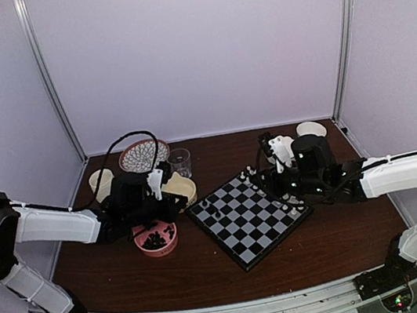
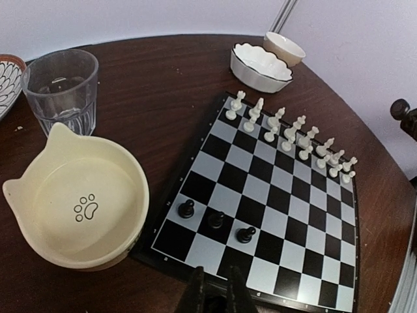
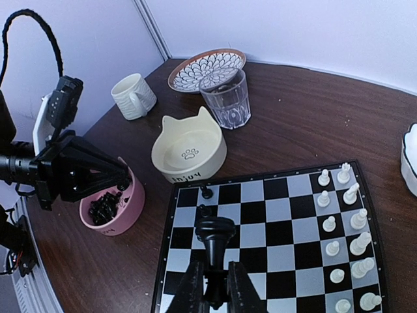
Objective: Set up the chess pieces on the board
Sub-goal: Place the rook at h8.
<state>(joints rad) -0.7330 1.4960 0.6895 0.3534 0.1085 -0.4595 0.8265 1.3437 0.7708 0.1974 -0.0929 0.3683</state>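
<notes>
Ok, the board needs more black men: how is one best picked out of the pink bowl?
Come straight down from above: the wall of the pink bowl blocks any side approach. The black pieces lie jumbled in a heap, so probably pinch one lying on top across its slim waist.

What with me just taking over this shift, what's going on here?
Chess setup is under way on a black-and-grey checked chessboard. The right gripper holds a small black plastic chessman above it. The left gripper hovers shut over a round pink bowl of black chessmen. Three black pawns stand on the board; the white chessmen are lined up.
</notes>
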